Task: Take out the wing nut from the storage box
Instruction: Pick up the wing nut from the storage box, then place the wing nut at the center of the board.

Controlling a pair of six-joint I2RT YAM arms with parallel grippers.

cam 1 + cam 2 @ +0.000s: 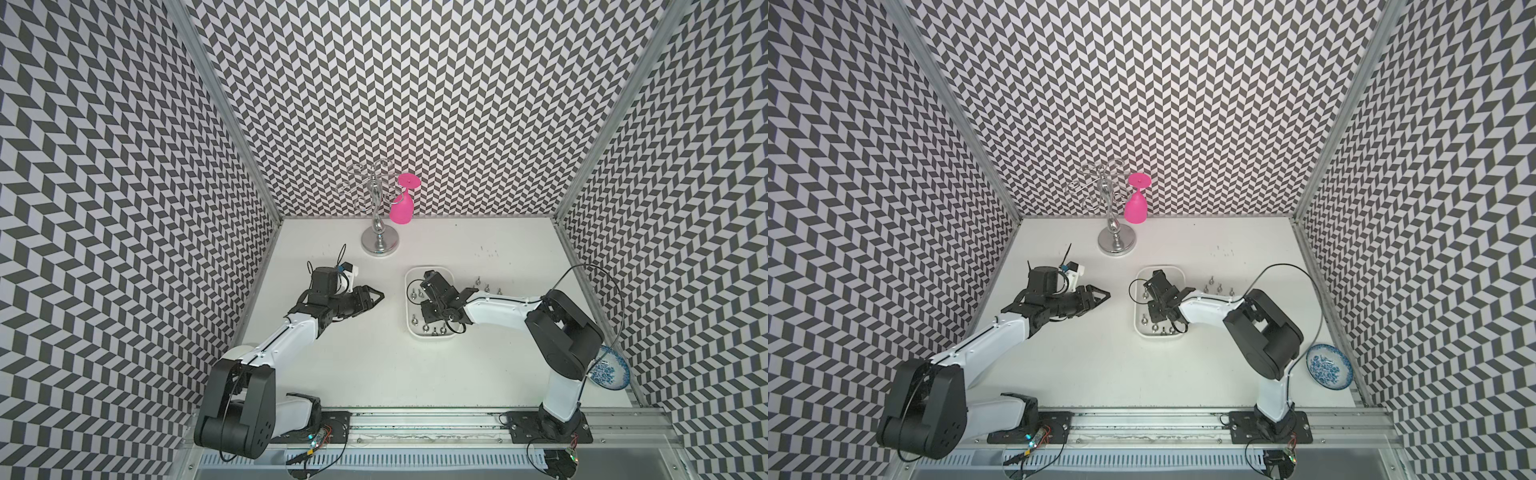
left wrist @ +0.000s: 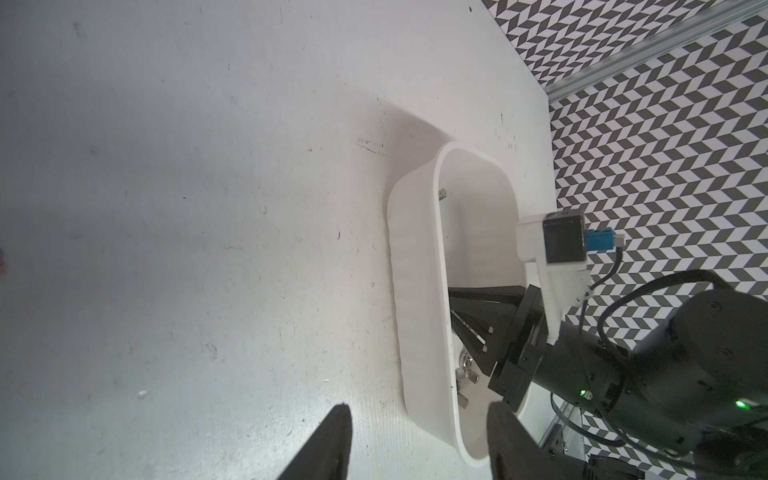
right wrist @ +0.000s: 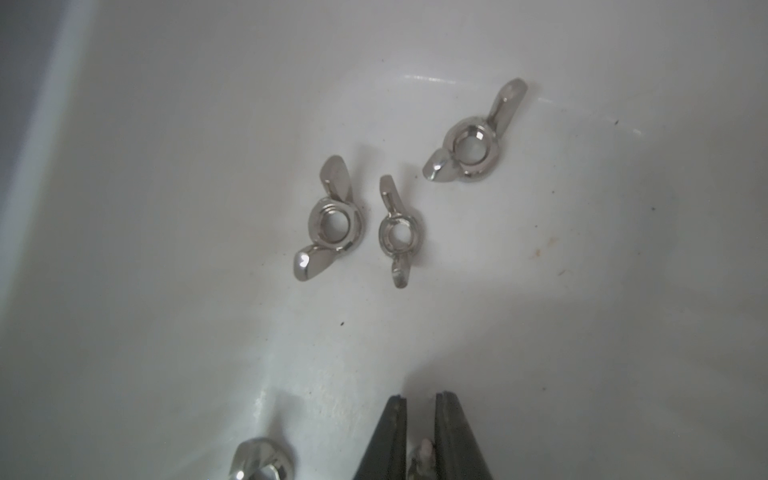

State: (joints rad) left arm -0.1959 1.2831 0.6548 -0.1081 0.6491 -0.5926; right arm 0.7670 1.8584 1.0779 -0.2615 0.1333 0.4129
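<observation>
The white storage box (image 1: pixel 432 336) (image 1: pixel 1158 336) lies mid-table with several silver wing nuts in it. My right gripper (image 1: pixel 428 318) (image 1: pixel 1156 318) reaches down into it. In the right wrist view its jaws (image 3: pixel 420 399) stand nearly together, with a small piece of a wing nut (image 3: pixel 423 455) pinched between them. Three loose wing nuts (image 3: pixel 330 226) (image 3: pixel 398 235) (image 3: pixel 471 143) lie on the box floor ahead, and a fourth (image 3: pixel 259 459) beside the fingers. My left gripper (image 1: pixel 376 297) (image 2: pixel 419 419) hovers open and empty left of the box (image 2: pixel 415 299).
Three wing nuts (image 1: pixel 487 286) stand on the table right of the box. A silver glass rack (image 1: pixel 379 232) with a pink glass (image 1: pixel 402 203) hanging on it stands at the back. A blue-patterned bowl (image 1: pixel 1329 368) sits near the right arm's base.
</observation>
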